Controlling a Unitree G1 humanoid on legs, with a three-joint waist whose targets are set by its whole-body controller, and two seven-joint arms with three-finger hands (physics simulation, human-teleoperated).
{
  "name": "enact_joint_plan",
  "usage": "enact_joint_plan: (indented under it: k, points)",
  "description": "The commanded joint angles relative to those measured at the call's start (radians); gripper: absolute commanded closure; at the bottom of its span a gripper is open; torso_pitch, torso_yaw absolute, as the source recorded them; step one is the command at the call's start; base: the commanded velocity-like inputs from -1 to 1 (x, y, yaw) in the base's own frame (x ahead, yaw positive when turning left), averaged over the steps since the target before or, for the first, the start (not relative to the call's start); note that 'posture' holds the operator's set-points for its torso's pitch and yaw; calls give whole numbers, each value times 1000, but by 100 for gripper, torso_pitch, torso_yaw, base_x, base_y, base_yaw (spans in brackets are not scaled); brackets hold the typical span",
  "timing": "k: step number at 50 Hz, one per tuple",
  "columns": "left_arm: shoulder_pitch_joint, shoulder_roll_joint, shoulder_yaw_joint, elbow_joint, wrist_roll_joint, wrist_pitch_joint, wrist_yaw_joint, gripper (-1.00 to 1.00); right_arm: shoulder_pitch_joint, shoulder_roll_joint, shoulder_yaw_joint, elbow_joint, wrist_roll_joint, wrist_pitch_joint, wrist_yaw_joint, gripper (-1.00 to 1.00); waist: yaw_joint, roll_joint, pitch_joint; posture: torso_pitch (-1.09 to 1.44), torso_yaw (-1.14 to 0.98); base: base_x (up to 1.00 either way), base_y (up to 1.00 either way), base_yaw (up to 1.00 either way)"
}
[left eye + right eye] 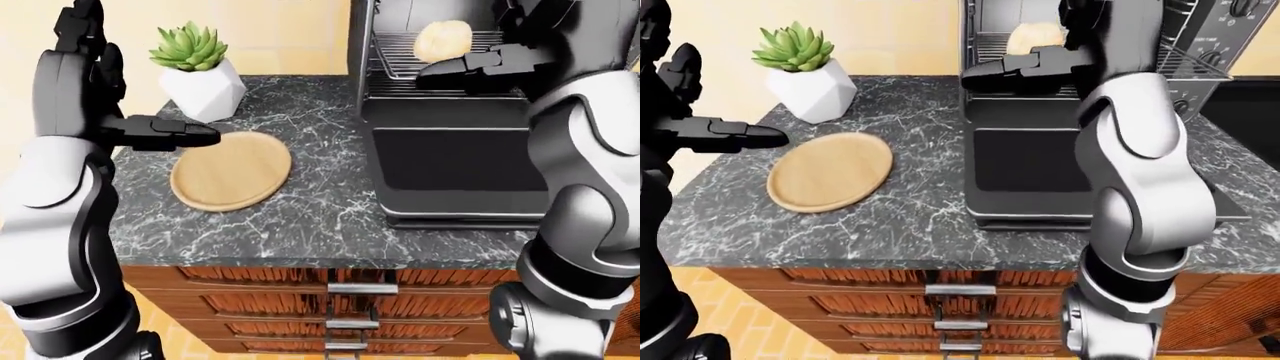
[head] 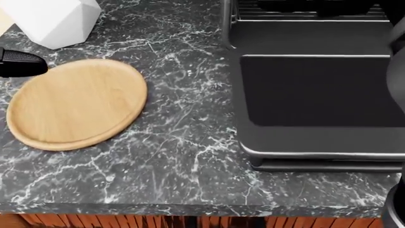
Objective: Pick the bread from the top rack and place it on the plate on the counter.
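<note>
The pale bread (image 1: 443, 39) lies on the top wire rack (image 1: 400, 56) inside the open toaster oven, at the top of the left-eye view. My right hand (image 1: 462, 66) hovers just below and beside it, fingers stretched out flat and open, not round the bread. The round wooden plate (image 2: 76, 110) rests on the dark marble counter (image 2: 183, 156), left of the oven. My left hand (image 1: 195, 135) is open above the plate's left edge, fingers pointing right; one fingertip (image 2: 25, 64) shows in the head view.
The oven's black door (image 2: 316, 90) lies folded down flat over the counter at the right. A succulent in a white faceted pot (image 1: 200, 82) stands above the plate. Wooden drawers (image 1: 350, 289) run under the counter's edge.
</note>
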Motion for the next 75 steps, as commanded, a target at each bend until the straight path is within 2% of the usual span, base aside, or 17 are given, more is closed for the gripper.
enact_joint_plan:
  k: [1, 6, 7, 15, 16, 18, 21, 28, 30, 32, 33, 35, 51, 54, 56, 57, 75]
  points:
    - [-17, 8, 10, -21, 3, -21, 2, -100, -20, -11, -7, -10, 3, -26, -14, -100, 1, 4, -12, 0, 0, 0, 0, 0]
    - [-13, 10, 14, -31, 1, -14, 0, -100, -21, -11, -1, -12, 9, -31, -16, -100, 27, -68, -13, 0, 0, 0, 0, 0]
    - [-8, 10, 16, -35, 1, -14, 0, -100, -19, -13, -1, -14, 9, -30, -15, -100, 27, -39, -4, 0, 0, 0, 0, 0]
    - [-10, 12, 14, -30, 1, -17, 1, -100, -14, -23, -6, -25, 12, -20, -11, -100, 24, -29, -20, 0, 0, 0, 0, 0]
    - [-11, 13, 15, -30, 2, -16, 1, -100, -13, -24, -5, -25, 10, -21, -11, -100, 19, -21, -42, 0, 0, 0, 27, 0]
    - [-11, 14, 15, -31, 1, -14, 0, -100, -17, -25, -5, -26, 10, -17, -11, -100, 15, -61, -33, 0, 0, 0, 36, 0]
    - [-10, 15, 19, -33, 1, -13, 1, -100, -18, -26, -2, -23, 5, -19, -8, -100, 8, -76, -48, 0, 0, 0, 37, 0]
    - [-6, 16, 15, -31, 3, -18, -1, -100, -19, -27, -9, -29, 8, -13, -5, -100, 1, -17, -23, 0, 0, 0, 38, 0]
    - [-10, 16, 15, -31, 3, -17, -1, -100, -17, -26, -11, -31, 11, -13, -7, -100, -5, 22, -27, 0, 0, 0, 38, 0]
    - [-10, 16, 14, -31, 5, -17, -2, -100, -17, -26, -9, -30, 8, -18, -9, -100, -6, 103, -51, 0, 0, 0, 38, 0]
    - [-10, 15, 14, -32, 6, -16, -2, -100, -16, -30, -6, -30, 5, -16, -8, -100, -5, 41, -35, 0, 0, 0, 21, 0]
    - [-13, 17, 14, -30, 7, -15, -3, -100, -19, -22, -16, -28, 17, -18, -17, -100, 3, 56, -21, 0, 0, 0, 0, 0]
    - [-28, 19, 11, -21, 11, -15, -7, -100, -28, -28, -3, -18, 17, -17, -17, -100, 12, -16, 4, 0, 0, 0, 0, 0]
    - [-22, 20, 12, -24, 13, -17, -9, -100, -31, -37, -10, -16, 16, -9, -12, -100, 23, -42, 2, 0, 0, 0, 0, 0]
    - [-20, 20, 13, -28, 12, -14, -10, -100, -37, -44, -18, -19, 20, 1, -12, -100, 34, -82, -8, 0, 0, 0, 0, 0]
    - [-20, 20, 15, -30, 12, -13, -10, -100, -42, -47, -23, -16, 23, 9, -18, -100, 32, -47, 1, 0, 0, 0, 0, 0]
    - [-23, 25, 15, -29, 11, -13, -10, -100, -239, -111, 19, 157, -80, 131, 3, -100, 10, -22, -19, 0, 0, 0, 0, 0]
